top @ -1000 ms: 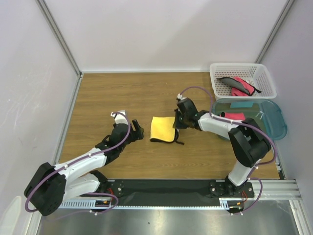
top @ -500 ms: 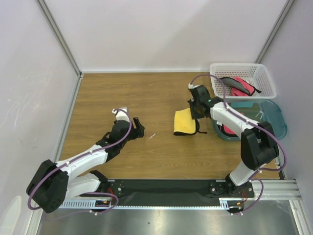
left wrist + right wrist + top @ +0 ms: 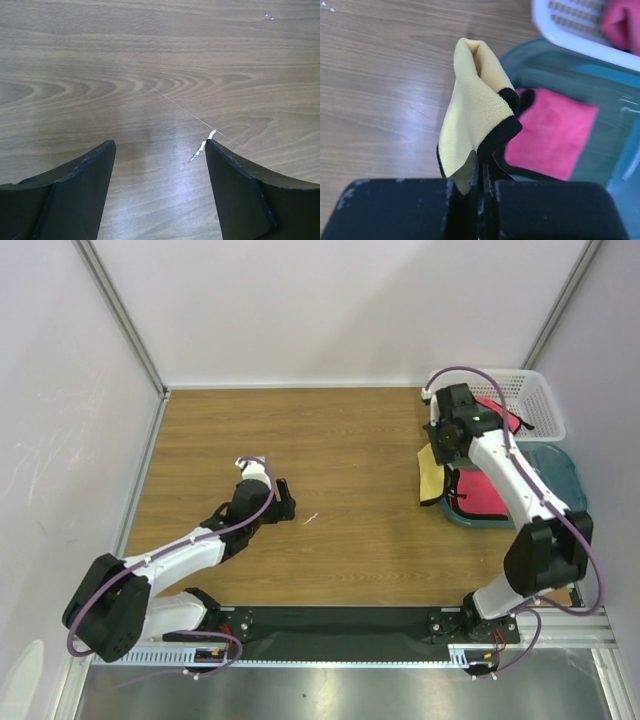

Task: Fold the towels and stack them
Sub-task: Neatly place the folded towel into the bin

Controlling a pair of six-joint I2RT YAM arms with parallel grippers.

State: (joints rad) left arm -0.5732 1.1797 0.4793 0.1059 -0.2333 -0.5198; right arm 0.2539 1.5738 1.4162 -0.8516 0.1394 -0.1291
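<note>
You see: wood-grain table (image 3: 330, 440) | far right on it: white lattice basket (image 3: 541, 396), teal tub (image 3: 560, 476) just beside | mid-table: small white scrap (image 3: 312, 517)

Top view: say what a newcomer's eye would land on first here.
The yellow towel stands out first, pinched in the shut right gripper and hanging at the left edge of the teal tub, where a pink towel lies flat. Beyond the tub, the white basket holds a crumpled pink towel. The left gripper hangs open and empty over the wood table.
</note>
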